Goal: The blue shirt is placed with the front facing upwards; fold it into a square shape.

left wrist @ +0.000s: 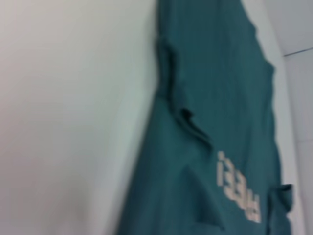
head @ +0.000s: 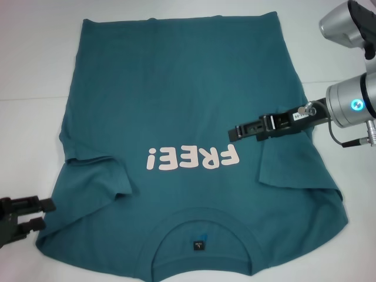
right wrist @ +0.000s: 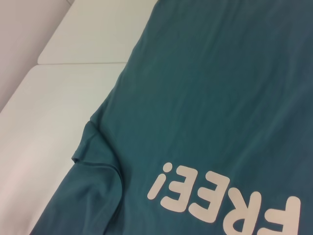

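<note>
both sleeves of blue shirt tucked inward, body unfolded; right gripper open over chest, empty; left gripper parted, beside shoulder.

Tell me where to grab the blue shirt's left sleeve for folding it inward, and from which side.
Probably grip the blue shirt at its left sleeve's outer cuff edge, coming in from the robot's left. That edge already lies crumpled and slightly raised, and the left gripper waits beside it.

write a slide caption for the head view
Dark teal-blue cotton T-shirt lies front-up; right gripper above it, left gripper at its edge.
</note>
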Robot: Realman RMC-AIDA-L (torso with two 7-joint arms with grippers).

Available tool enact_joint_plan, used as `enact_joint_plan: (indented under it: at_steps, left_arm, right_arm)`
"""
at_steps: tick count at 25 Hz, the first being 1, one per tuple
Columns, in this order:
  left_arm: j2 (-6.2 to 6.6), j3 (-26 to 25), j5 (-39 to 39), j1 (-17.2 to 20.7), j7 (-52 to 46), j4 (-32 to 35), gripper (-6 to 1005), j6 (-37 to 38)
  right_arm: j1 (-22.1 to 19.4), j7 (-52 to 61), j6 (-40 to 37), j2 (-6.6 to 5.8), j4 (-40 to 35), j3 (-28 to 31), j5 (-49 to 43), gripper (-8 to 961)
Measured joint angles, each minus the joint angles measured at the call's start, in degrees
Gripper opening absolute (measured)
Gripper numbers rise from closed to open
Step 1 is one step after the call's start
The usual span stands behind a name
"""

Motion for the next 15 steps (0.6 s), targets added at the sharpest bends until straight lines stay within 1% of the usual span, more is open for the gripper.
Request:
enact_joint_plan:
  at_steps: [7, 15]
  left_arm:
    - [0.09, -0.3, 4.1, 0.0, -0.6, -0.1, 539, -2.7]
    - [0.01, -0.4, 5.9, 0.1, -1.3, -0.8, 539, -5.5]
  right_arm:
    - [-0.6, -0.1, 0.0, 0.0, 0.0, 0.0, 0.0, 943]
    - [-0.7, -0.1, 0.1, 0.0, 0.0, 0.0, 0.0, 942]
